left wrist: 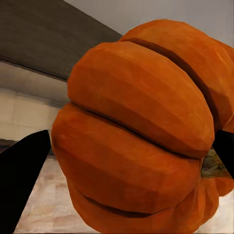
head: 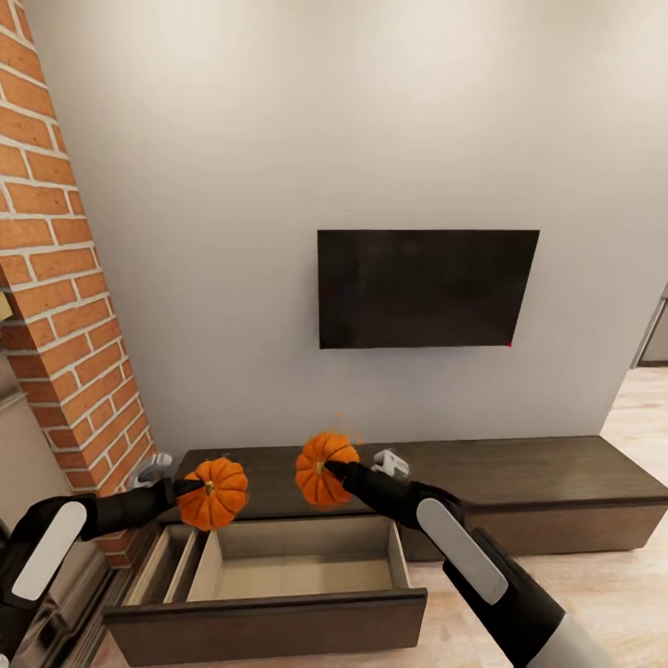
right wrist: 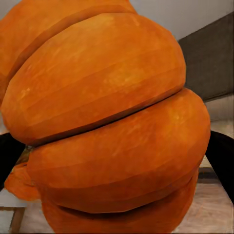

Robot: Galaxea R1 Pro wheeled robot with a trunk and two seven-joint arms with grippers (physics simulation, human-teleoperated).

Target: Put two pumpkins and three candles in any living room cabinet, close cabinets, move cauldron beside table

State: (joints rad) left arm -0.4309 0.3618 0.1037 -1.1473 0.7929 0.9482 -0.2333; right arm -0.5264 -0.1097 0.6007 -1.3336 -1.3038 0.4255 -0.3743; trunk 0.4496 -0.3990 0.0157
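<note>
Stowing step: left gripper (head: 193,490) and right gripper (head: 332,469) each clamp a ribbed orange pumpkin (head: 214,493) (head: 322,468) above the long dark-brown wooden cabinet's (head: 557,473) open drawer (head: 278,594); next, probably, lowering and releasing inside

Two pumpkins (head: 213,494) (head: 322,468), one cabinet (head: 520,482) with one open drawer (head: 278,622), one wall TV (head: 425,288), one brick column (head: 65,306), two arms.

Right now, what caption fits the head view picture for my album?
Each claw holds a pumpkin, left and right, above the cabinet's open drawer.
</note>
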